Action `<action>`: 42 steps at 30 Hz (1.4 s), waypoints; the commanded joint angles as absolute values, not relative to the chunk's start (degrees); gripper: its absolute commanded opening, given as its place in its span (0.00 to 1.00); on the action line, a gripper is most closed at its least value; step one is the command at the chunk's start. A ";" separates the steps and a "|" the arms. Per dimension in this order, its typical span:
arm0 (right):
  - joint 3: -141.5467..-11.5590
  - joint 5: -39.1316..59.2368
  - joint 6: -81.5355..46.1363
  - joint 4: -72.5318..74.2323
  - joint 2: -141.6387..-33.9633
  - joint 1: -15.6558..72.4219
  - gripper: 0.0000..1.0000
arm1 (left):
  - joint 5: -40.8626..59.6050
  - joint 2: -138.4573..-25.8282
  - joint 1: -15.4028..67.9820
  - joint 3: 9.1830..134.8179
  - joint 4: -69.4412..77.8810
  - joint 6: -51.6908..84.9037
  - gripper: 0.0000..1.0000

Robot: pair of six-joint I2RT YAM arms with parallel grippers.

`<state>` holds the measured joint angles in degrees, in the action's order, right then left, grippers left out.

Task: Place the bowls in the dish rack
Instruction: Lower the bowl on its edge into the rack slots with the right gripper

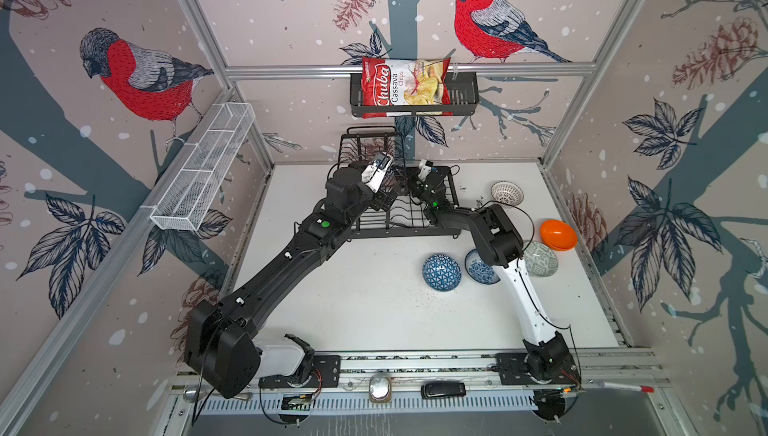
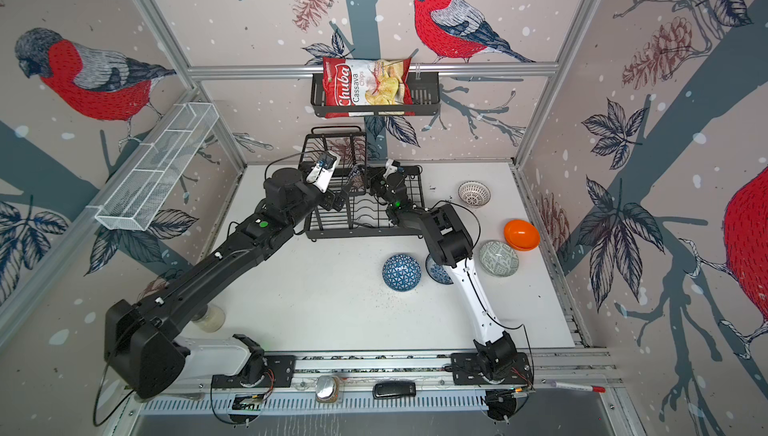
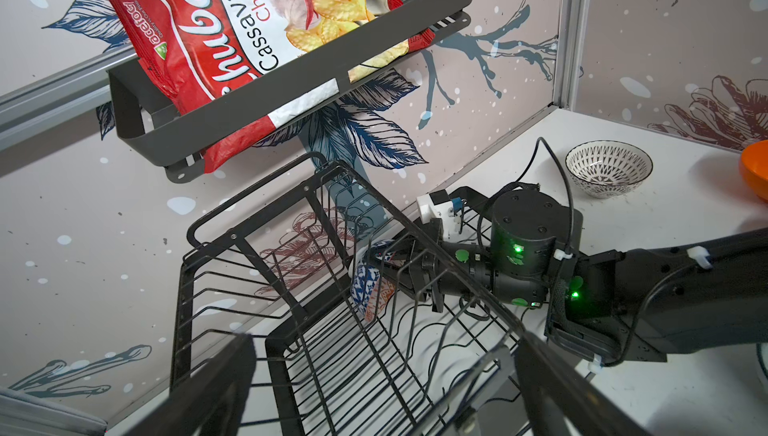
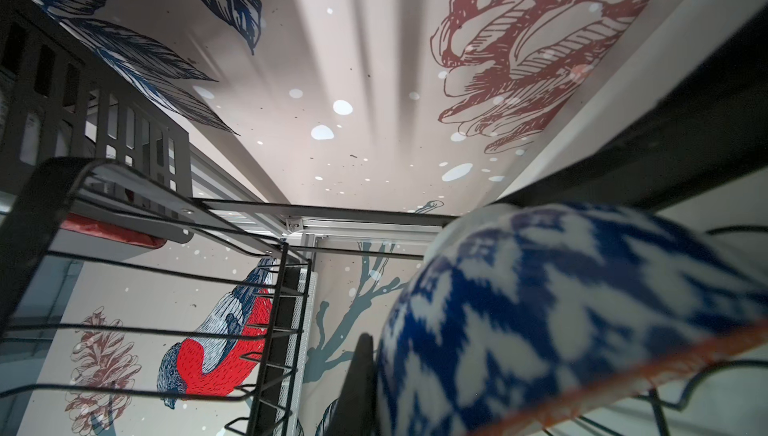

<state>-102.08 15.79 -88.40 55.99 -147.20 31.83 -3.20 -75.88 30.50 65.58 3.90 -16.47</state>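
1. Bowls: one is in the rack (image 1: 405,233), and five sit on the table (image 1: 353,309) in the right half of both top views.
2. At the far left of both top views, a mesh shelf (image 1: 203,167) hangs on the side wall.
3. The left gripper (image 3: 380,344) hovers over the rack's left side, left of centre in both top views. Its jaws are spread wide and hold nothing.
4. The rack stands at upper centre against the back wall, with its raised tier at its left end. Above it a chips bag (image 1: 405,86) lies in a basket (image 1: 461,97).
5. The right gripper (image 3: 390,265) reaches into the rack's lower tray from the right. Its jaws are clamped on the rim of the blue-orange bowl (image 3: 368,292), which is tipped on edge among the wires. I cannot tell whether the bowl rests on the wires.
6. The triangle bowl (image 1: 441,272) lies upside down at lower centre-right.
7. The floral bowl (image 1: 480,267) sits just right of the triangle bowl, partly hidden by the right arm.
8. The lattice bowl (image 1: 507,194) stands upright near the back wall, to the right of the rack.
9. The grey bowl (image 1: 540,259) is upright on the far side of the right arm from the floral bowl.
10. The orange bowl (image 1: 558,235) is tilted at the far right, just beside the grey bowl and close to the side wall.
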 commanded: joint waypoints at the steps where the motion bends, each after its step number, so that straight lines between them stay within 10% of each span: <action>1: -102.83 13.98 -88.40 53.97 -147.33 32.05 0.00 | -2.95 -75.50 30.36 65.80 6.21 -16.28 0.97; 42: -97.37 3.77 -100.77 52.65 -144.68 34.70 0.00 | -3.69 -74.77 30.32 65.39 6.92 -15.16 0.97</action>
